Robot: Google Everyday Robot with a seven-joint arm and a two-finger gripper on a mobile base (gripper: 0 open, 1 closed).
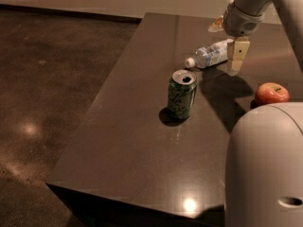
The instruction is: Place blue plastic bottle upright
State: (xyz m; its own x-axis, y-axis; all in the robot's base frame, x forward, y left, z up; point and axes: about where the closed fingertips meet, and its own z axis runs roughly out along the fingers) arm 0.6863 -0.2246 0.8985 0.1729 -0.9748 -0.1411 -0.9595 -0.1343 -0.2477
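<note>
The blue plastic bottle (209, 55) lies on its side on the dark table (137, 141), white cap pointing left toward the can. My gripper (236, 58) hangs just above and at the right end of the bottle, its pale fingers pointing down. The green soda can (182, 94) stands upright in front of the bottle, nearer the table's middle.
A red apple (271, 93) sits on the table to the right of the can. A small orange-and-white item (216, 24) is attached to the gripper. My arm's large grey body (265, 169) fills the lower right. The table's left edge drops to a dark polished floor (47, 103).
</note>
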